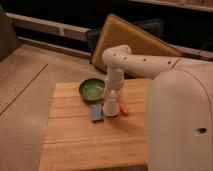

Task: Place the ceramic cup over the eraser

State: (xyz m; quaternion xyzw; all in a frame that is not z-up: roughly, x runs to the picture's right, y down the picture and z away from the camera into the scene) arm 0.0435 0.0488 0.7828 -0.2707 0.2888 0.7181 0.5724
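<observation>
Item: small white tapered ceramic cup [111, 105], inverted above the wooden surface [75, 140], between blue block [95, 112] and orange piece [123, 107]. Gripper [113, 91] above it, pressed shut on it. Eraser unseen; your release may tip it.

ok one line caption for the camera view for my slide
Gripper shut on the ceramic cup, low over the wooden table between blue block and orange piece.

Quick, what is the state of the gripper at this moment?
Gripper: shut on the small white ceramic cup, upside down above the wooden table between blue block and orange piece.
</observation>
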